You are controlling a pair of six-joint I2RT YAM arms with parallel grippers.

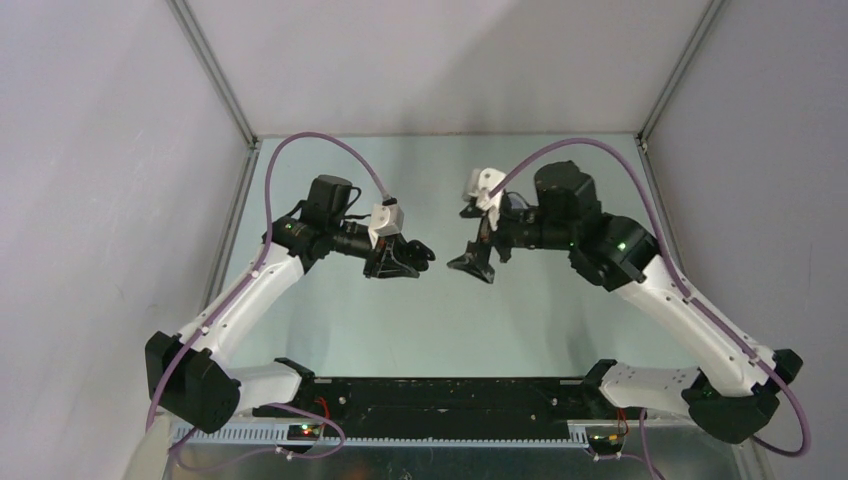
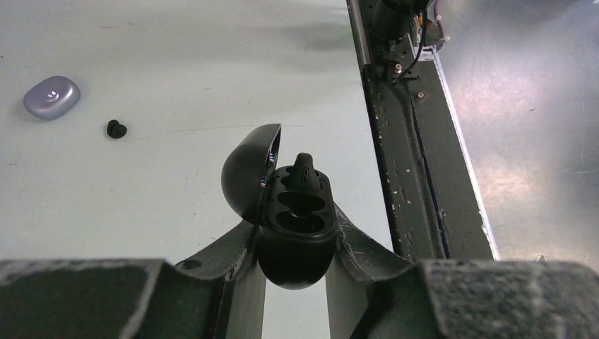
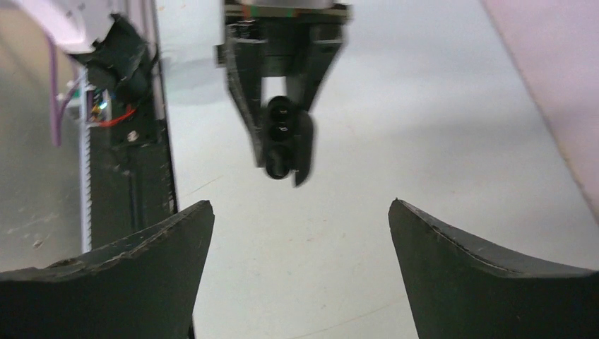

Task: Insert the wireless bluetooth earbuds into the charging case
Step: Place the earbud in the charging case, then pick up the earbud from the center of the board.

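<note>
white arms (image 1: 248, 298), black joints (image 1: 197, 385), purple cables (image 1: 325, 137)

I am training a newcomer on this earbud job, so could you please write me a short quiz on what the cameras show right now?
1. True or false: the black case held in the left gripper has its lid shut.
2. What is the right gripper doing? A) gripping an earbud; B) standing open and empty; C) gripping the black case.
3. What colour is the closed case lying on the table near the loose black earbud?

Key
1. False: the lid stands open.
2. B.
3. Pale purple.
</note>
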